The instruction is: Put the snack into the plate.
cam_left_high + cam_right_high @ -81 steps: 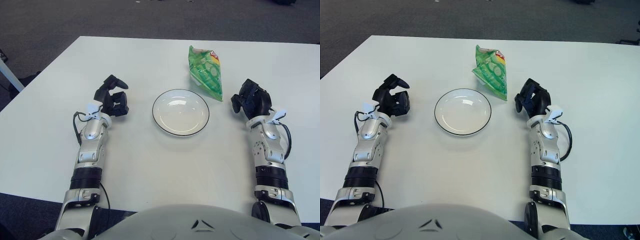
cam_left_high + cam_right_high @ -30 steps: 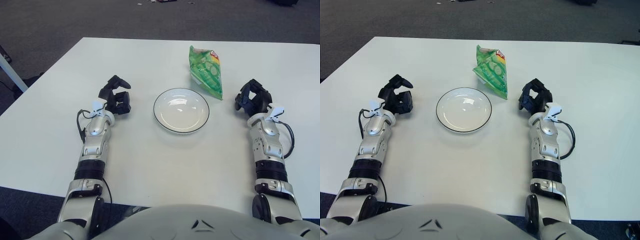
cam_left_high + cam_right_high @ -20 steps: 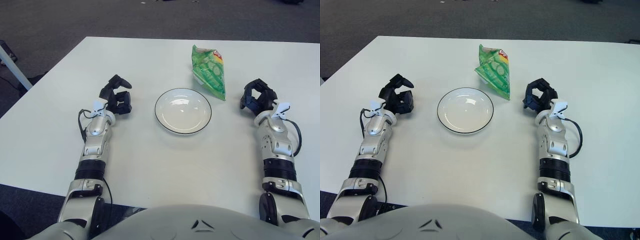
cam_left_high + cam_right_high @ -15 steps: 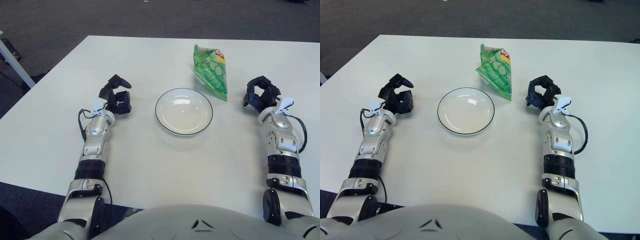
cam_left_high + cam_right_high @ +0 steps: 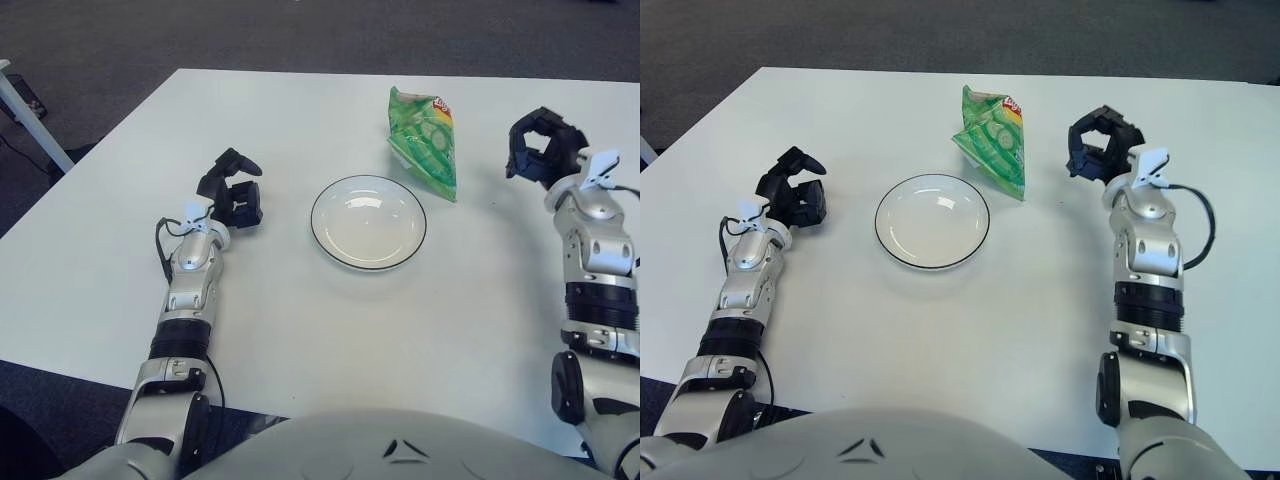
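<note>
Snack bag lies on the desk just beyond the empty plate, ungrasped. Right hand hovers right of the plate, fingers loosely curled, empty; left hand idles left of it, likewise.

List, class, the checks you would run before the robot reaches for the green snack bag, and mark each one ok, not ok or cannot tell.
1. Plate holds nothing: ok.
2. Snack bag lies on the table beyond the plate's right edge, nothing on top of it: ok.
3. Right hand holds nothing, fingers loosely curled: ok.
4. Right hand beside the bag, to its right, a gap between them: ok.
5. Left hand left of the plate, off the route: ok.
6. Bag sealed: cannot tell.
</note>
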### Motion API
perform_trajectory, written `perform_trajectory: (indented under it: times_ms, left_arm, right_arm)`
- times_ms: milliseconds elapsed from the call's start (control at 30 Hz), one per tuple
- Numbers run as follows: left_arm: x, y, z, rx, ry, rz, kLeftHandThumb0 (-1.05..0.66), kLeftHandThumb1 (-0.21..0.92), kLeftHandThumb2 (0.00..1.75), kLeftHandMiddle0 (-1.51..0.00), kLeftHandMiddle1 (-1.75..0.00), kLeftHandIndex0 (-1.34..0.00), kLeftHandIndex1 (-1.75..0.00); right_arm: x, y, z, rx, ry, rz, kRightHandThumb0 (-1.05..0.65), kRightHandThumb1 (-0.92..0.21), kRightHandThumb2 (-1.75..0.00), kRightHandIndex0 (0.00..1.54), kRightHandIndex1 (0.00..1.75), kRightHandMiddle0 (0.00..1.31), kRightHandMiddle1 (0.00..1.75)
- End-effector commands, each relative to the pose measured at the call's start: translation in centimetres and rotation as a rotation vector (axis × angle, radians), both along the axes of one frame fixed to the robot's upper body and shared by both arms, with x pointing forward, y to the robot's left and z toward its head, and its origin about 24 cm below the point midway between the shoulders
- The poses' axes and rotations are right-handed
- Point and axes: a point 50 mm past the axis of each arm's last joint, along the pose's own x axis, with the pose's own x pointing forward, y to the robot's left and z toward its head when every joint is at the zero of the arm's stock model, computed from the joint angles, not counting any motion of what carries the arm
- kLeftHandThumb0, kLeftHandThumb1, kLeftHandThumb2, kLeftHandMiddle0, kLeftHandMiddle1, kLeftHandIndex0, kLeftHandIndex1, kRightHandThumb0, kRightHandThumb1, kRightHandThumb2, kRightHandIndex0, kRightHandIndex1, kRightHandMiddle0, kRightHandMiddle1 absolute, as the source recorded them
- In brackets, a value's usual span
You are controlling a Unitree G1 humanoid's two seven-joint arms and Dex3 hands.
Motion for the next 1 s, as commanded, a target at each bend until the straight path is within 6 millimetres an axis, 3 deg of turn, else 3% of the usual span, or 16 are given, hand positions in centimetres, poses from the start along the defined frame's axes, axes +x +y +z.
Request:
perform_trajectory:
  times_ms: [0, 133, 533, 633, 733, 933, 967]
  left_arm:
    - [-2.8, -1.0, -5.2, -0.089, 0.187, 0.028, -0.47, 0.36, 1.26, -1.23, -1.75, -0.58, -1.75]
    - [-2.8, -0.8, -5.3, -0.088, 0.188, 0.024, -0.47, 0.36, 1.26, -1.23, -1.75, -0.58, -1.75]
    - [-2.9, -0.7, -5.3, -0.085, 0.191, 0.027, -0.47, 0.36, 1.26, -1.21, -1.75, -0.58, -1.75]
    - [-3.0, -0.7, -5.3, -0.084, 0.193, 0.028, -0.47, 0.36, 1.26, -1.21, -1.75, -0.58, -1.75]
    - [-3.0, -0.7, -5.3, -0.083, 0.194, 0.028, -0.47, 0.36, 1.26, -1.21, -1.75, -0.58, -1.75]
    - [-3.1, -0.7, -5.3, -0.078, 0.197, 0.033, -0.47, 0.36, 1.26, -1.21, -1.75, -0.58, -1.75]
    - [-3.1, -0.7, -5.3, -0.077, 0.198, 0.035, -0.47, 0.36, 1.26, -1.21, -1.75, -0.58, -1.75]
  right_arm:
    - [0.2, 0.2, 1.1, -0.019, -0.017, 0.017, -0.40, -0.58, -0.98, 0.92, 1.75, 0.41, 1.75]
    - [0.3, 0.5, 3.1, -0.092, -0.040, 0.044, -0.40, -0.59, -0.97, 0.90, 1.75, 0.40, 1.75]
    - [1.0, 1.3, 5.0, -0.288, -0.040, 0.092, -0.39, -0.64, -0.91, 0.82, 1.75, 0.37, 1.75]
    - [1.2, 1.9, 5.7, -0.378, -0.049, 0.111, -0.14, -0.45, -1.16, 0.68, 1.74, 0.34, 1.74]
    - [1.2, 2.4, 6.1, -0.495, -0.084, 0.130, -0.05, -0.45, -1.17, 0.61, 1.70, 0.28, 1.74]
    - [1.2, 3.3, 6.6, -0.760, -0.187, 0.197, -0.01, -0.83, -0.57, 0.32, 1.61, 0.24, 1.63]
    - [1.2, 3.5, 6.7, -0.802, -0.201, 0.211, -0.12, -0.83, -0.56, 0.31, 1.54, 0.19, 1.58]
